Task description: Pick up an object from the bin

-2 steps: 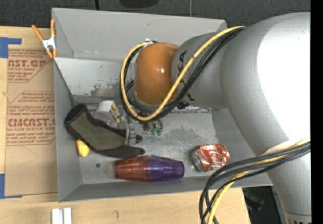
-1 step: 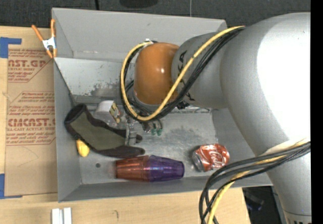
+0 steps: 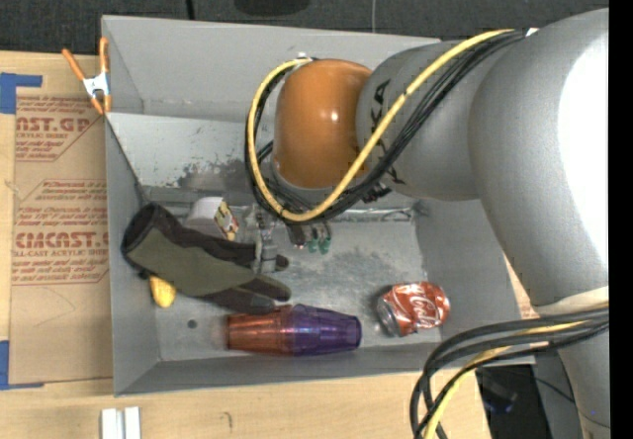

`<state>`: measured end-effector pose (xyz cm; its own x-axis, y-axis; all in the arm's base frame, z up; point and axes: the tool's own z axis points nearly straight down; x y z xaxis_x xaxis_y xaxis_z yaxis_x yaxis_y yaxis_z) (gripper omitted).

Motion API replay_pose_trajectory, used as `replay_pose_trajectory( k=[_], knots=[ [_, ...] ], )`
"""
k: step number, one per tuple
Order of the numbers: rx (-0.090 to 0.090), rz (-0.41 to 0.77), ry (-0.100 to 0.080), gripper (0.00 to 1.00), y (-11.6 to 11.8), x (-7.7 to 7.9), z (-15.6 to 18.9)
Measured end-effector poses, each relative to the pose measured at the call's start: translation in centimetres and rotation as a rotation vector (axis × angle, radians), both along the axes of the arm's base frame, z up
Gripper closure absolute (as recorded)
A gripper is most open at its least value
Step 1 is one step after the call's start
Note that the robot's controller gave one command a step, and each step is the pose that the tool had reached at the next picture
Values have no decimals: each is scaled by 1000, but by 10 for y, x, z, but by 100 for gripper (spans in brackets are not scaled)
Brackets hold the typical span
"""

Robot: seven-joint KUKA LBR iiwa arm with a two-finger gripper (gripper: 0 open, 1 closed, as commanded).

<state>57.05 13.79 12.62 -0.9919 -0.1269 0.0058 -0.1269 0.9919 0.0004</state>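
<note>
My gripper [image 3: 268, 251] hangs below the orange wrist cover, low over the middle of the bin. It is at the right end of a dark olive glove [image 3: 193, 254] that lies spread across the left half of the floor. A small white piece with a printed label [image 3: 212, 213] rests just left of the gripper, against the back wall. In front of it lies a stack of cups on its side [image 3: 292, 330], orange at the left and purple at the right.
A crushed red drinks can [image 3: 412, 308] sits at the front right. A small yellow thing [image 3: 162, 292] pokes out from under the glove's left edge. The arm covers the bin's right and back parts.
</note>
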Motion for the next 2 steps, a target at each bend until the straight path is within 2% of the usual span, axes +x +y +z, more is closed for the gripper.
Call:
replay_pose_trajectory(
  k=[1,2],
  knots=[
    [0,35,-3,100,-16,-16,69],
    [1,82,-9,100,-11,11,109]
  ],
)
